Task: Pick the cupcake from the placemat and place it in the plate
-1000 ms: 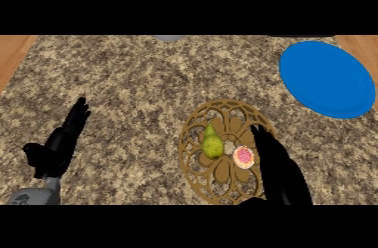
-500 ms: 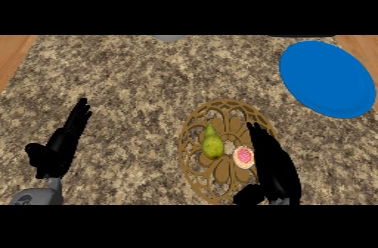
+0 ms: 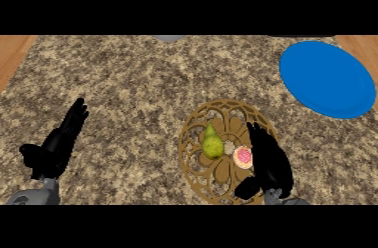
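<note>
A small cupcake (image 3: 241,157) with pink frosting lies on the round brown lattice placemat (image 3: 221,117), right of centre. My right hand (image 3: 267,159) is just to the cupcake's right, over the mat's right side, fingers straight and open, touching or almost touching it. Its thumb (image 3: 247,188) sits below the cupcake. The blue plate (image 3: 327,77) lies at the far right of the counter, well above that hand. My left hand (image 3: 57,146) rests open at the lower left, fingers up, far from the mat.
A green pear (image 3: 212,144) lies on the placemat just left of the cupcake. The speckled stone counter (image 3: 133,87) has wooden edges at the far left and upper right. A grey object (image 3: 169,38) peeks in at the top edge.
My right hand has slid a little left and closer to the cupcake, its thumb coming in under it. The cupcake, pear and left hand have stayed where they were.
</note>
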Motion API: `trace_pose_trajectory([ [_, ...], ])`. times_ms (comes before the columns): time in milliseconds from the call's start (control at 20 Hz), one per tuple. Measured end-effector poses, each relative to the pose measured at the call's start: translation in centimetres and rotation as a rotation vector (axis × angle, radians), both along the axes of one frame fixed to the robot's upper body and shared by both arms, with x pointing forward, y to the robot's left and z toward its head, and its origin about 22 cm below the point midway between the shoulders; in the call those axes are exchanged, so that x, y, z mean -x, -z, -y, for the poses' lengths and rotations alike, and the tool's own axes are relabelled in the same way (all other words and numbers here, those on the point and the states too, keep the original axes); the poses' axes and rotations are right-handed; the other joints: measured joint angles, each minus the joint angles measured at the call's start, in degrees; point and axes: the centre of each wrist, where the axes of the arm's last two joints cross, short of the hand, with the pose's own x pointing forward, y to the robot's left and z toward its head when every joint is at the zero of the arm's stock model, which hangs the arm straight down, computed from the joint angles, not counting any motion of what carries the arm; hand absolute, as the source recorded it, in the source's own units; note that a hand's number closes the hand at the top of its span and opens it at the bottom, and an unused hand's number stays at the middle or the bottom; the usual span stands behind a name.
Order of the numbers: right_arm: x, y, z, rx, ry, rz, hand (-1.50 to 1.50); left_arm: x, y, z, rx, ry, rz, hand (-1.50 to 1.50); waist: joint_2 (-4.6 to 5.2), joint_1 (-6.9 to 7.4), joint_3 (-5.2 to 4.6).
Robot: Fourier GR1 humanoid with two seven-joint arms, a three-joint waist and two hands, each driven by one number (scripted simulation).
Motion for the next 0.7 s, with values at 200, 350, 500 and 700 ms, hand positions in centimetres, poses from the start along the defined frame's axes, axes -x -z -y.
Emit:
trace_pose_trajectory([
  [200,-0.6,0.8,0.3,-0.026,-0.062,-0.019,1.5,0.1,0.7,0.3,-0.001,-0.004,0.003,0.0,-0.19,-0.02,-0.18],
  [350,-1.2,1.3,0.2,-0.029,-0.088,-0.004,1.5,0.5,0.6,0.4,-0.001,-0.006,-0.002,0.0,-0.43,-0.07,-0.42],
  [500,-1.6,1.7,0.4,-0.042,-0.112,0.014,1.5,-0.6,0.1,0.3,-0.002,-0.004,0.001,0.0,-0.57,-0.17,-0.56],
  [700,-1.4,1.5,-0.2,-0.016,-0.147,0.072,1.5,-0.5,0.1,0.9,0.0,0.0,-0.001,0.0,-0.6,-0.22,-0.61],
])
